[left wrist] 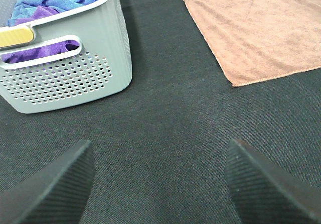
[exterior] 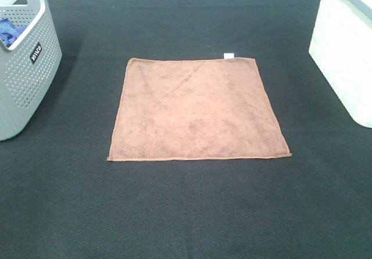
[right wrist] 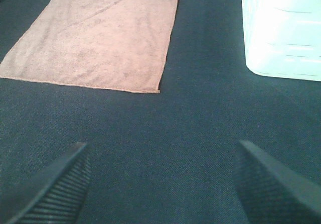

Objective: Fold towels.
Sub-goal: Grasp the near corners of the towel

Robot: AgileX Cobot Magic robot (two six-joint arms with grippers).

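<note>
A reddish-brown square towel (exterior: 197,109) lies flat and unfolded on the dark table, with a small white tag (exterior: 228,55) at its far edge. It also shows in the left wrist view (left wrist: 263,30) and in the right wrist view (right wrist: 98,38). Neither arm shows in the exterior high view. My left gripper (left wrist: 159,184) is open and empty over bare table, near the towel's front left corner and well short of it. My right gripper (right wrist: 163,184) is open and empty over bare table, short of the towel's front right corner.
A grey perforated basket (exterior: 23,67) stands at the far left and holds blue and purple cloths (left wrist: 55,0). A white bin (exterior: 346,50) stands at the far right. The dark table cloth (exterior: 186,212) surrounds the towel.
</note>
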